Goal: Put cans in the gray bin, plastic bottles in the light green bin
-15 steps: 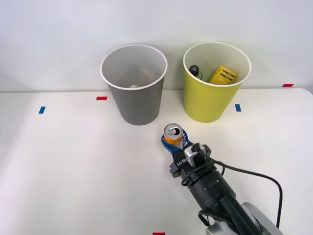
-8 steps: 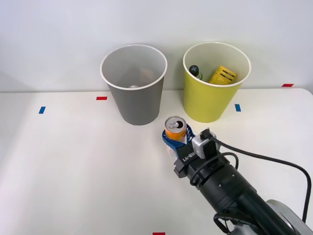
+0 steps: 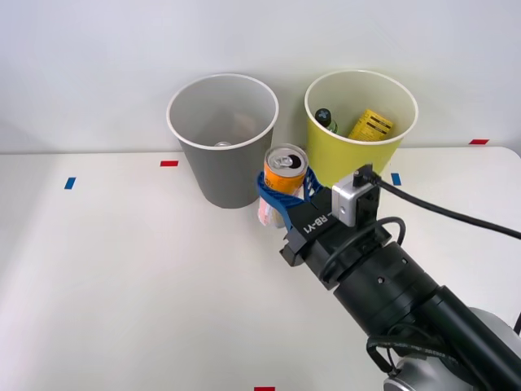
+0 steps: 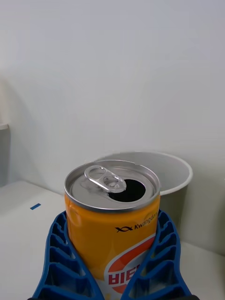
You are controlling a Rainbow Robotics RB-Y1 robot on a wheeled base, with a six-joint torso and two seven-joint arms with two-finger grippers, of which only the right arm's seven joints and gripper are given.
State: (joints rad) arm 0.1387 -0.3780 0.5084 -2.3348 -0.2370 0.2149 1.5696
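Left to right on the bench [image 3: 106,277]: gray bin [image 3: 223,155] at the back left, a silver can top [image 3: 222,144] just visible low inside it, so we judge at least one can already sorted. Next, just right of the gray bin and between the two bins, our right gripper [image 3: 282,198] holds the orange can [image 3: 285,170] upright and lifted off the bench, its silver top about level with the upper part of the bin wall but below the rim as seen from the front. Jaws are pinching the can: in the wrist view the blue ribbed fingers [image 4: 58,262] hug the can [image 4: 112,220] on both sides, opened tab on top, with the gray bin [image 4: 173,171] straight behind it. Further right, green bin [image 3: 358,147] already holds the clear bottle [image 3: 326,120] and the yellow ribbed item [image 3: 371,125]. We see nothing else loose on the bench. Step in hand: carrying the can to the gray bin. Next move, as we read it: more height to clear the white rim, then shift left over the opening and release; too low and the can or fingers may clip the rim and tip the bin.
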